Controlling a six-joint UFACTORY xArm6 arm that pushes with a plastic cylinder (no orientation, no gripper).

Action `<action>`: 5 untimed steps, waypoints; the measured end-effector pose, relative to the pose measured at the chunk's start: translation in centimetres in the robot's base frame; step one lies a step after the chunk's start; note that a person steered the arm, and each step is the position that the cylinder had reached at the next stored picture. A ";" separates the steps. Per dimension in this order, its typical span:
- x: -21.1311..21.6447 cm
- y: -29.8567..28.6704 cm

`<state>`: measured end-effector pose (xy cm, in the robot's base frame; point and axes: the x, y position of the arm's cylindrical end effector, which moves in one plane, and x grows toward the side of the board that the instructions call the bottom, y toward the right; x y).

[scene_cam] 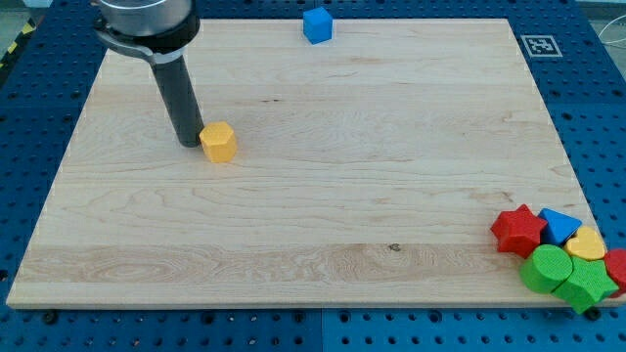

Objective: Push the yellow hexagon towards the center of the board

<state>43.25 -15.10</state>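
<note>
**Tip beside the yellow hexagon at the board's upper left**

At the view's left, toward ten o'clock from the middle of the wooden board [293, 235], my tip [188, 145] rests on the surface at the end of the dark rod, which rises up and slightly left to the arm's wide grey collar at the view's top. This arm carries no claw, only the rod, so nothing is released or clenched.

Just to the tip's right, at its three o'clock, sits the yellow hexagon [219, 142]. The two look to be touching or very nearly so; I cannot tell which. The hexagon lies well away from the board's middle, up and to the left of it.

Farther right, at about twelve o'clock from the middle, a blue cube [317, 24] sits at the board's far edge, well apart from the hexagon.

At the far right, around four o'clock, a cluster of blocks crowds the lower corner. A red star [517, 231] comes first, with a green cylinder [546, 269] just below and right of it. A blue block [558, 225], a yellow heart [587, 244], a second green block [587, 285] and a red block [617, 266] at the view's very edge pack against them. The board lies on a blue perforated desk [39, 137].
</note>
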 end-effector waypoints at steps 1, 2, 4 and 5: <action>1.2 0.0; 1.7 0.2; 1.0 1.6; 0.8 3.5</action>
<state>44.08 -11.59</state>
